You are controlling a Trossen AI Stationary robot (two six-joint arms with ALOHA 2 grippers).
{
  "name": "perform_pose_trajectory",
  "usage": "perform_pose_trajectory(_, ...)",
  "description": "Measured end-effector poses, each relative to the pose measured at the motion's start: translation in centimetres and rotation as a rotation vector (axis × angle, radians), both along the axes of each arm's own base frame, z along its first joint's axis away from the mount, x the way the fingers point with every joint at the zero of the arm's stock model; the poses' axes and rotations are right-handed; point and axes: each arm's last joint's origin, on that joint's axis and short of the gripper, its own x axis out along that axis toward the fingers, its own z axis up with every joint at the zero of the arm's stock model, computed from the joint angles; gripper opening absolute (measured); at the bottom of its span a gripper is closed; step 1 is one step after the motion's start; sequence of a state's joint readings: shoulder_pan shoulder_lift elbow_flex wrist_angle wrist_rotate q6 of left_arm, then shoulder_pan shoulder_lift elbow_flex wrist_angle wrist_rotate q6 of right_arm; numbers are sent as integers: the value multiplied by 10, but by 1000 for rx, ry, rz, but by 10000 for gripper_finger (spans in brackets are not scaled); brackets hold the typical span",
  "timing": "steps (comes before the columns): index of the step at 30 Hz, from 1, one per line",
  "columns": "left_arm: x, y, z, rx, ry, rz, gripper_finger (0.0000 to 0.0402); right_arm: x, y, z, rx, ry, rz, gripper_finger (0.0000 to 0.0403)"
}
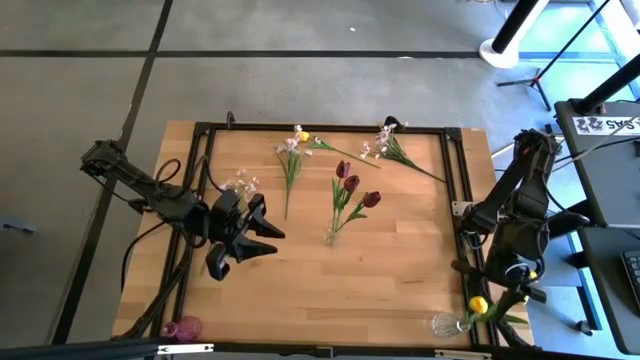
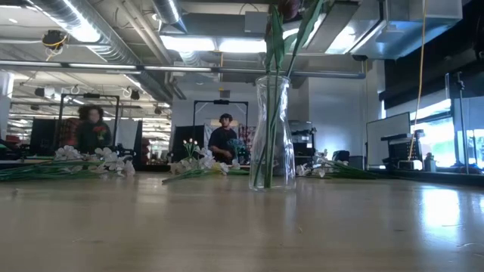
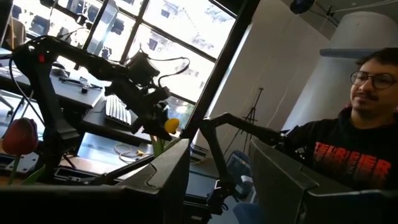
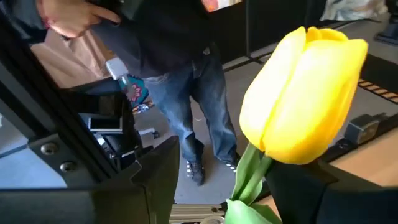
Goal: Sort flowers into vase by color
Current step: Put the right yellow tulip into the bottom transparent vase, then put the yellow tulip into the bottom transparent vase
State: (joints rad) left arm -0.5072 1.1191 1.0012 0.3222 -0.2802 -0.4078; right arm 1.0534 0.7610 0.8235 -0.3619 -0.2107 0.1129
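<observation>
A clear glass vase [image 1: 330, 237] [image 2: 271, 132] stands mid-table with dark red tulips [image 1: 350, 185] in it. Sprays of white-pink blossoms [image 1: 290, 150] [image 1: 240, 183] [image 1: 385, 140] lie flat on the far part of the table, with a yellow tulip [image 1: 303, 135] among them. My right gripper [image 1: 503, 297] [image 4: 224, 186], at the table's near right corner, is part open at another yellow tulip [image 1: 478, 305] [image 4: 305, 99] in a small clear vase [image 1: 445, 323]. My left gripper [image 1: 255, 238] [image 3: 217, 186] hovers open over the table's left part and touches nothing. My right gripper is open by the yellow tulip's green stem, not holding it. The tulip stands in the small clear vase, its bloom standing out beyond the fingertips.
A pink vase [image 1: 183, 327] stands at the table's near left corner. A black frame [image 1: 320, 129] runs around the tabletop. People [image 3: 348, 143] [image 4: 180, 93] stand well back beyond the table. Bare wood lies along the near edge [image 1: 330, 300].
</observation>
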Motion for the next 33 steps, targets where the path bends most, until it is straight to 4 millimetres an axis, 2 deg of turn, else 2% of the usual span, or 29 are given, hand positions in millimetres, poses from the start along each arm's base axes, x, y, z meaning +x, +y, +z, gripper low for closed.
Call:
perform_pose_trajectory(6,0,0,0,23,-5,5,160,-4,-10,19,-78,3,-63,220)
perform_pose_trajectory(12,0,0,0,24,-5,5,160,-8,-19,7,-233,147,-88,220)
perform_pose_trajectory(18,0,0,0,24,-5,6,160,-10,-20,6,-247,217,-72,220)
perform_pose_trajectory(21,0,0,0,32,-6,7,160,-13,-26,17,-253,211,-88,220)
perform_pose_trajectory(25,0,1,0,45,-12,58,160,-18,-42,36,-319,185,-192,220)
perform_pose_trajectory(30,13,11,-5,-18,14,311,160,-23,-63,64,-353,79,-399,220)
perform_pose_trajectory(33,25,22,-10,-121,22,458,160,-23,-73,79,-357,-33,-532,220)
